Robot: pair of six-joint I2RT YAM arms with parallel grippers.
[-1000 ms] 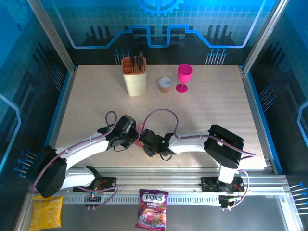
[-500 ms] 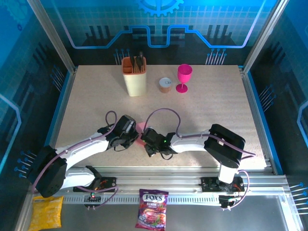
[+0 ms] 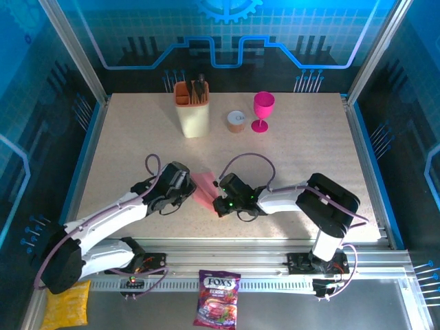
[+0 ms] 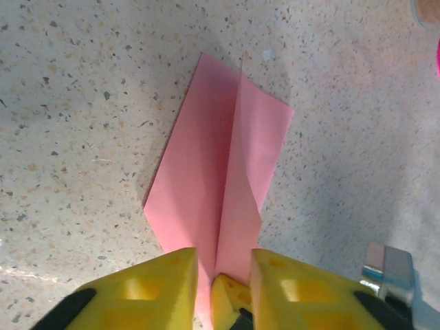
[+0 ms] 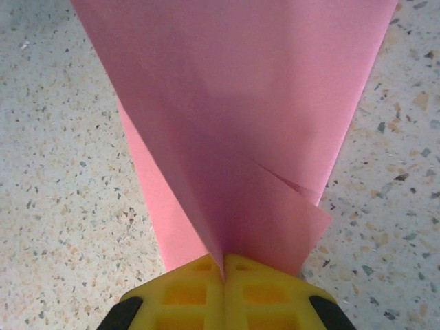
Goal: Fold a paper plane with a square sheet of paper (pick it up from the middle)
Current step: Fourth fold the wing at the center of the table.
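1. Speckled beige table (image 3: 302,158), blue-lit walls (image 3: 289,34) round it.
2. Paper plane (image 3: 203,190) lies near-centre, betw grippers.
3. R gripper (image 3: 217,204) clenched on plane's edge. L gripper (image 3: 190,192) released, jaws parted, paper tip betw them.
4. Vs 1 s ago: grippers further apart, more pink showing.

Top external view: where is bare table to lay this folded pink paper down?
Bare speckled table right of the magenta plastic goblet, and left of the cream utensil holder. Crowded near-centre: left gripper and right gripper at the folded salmon-pink paper.
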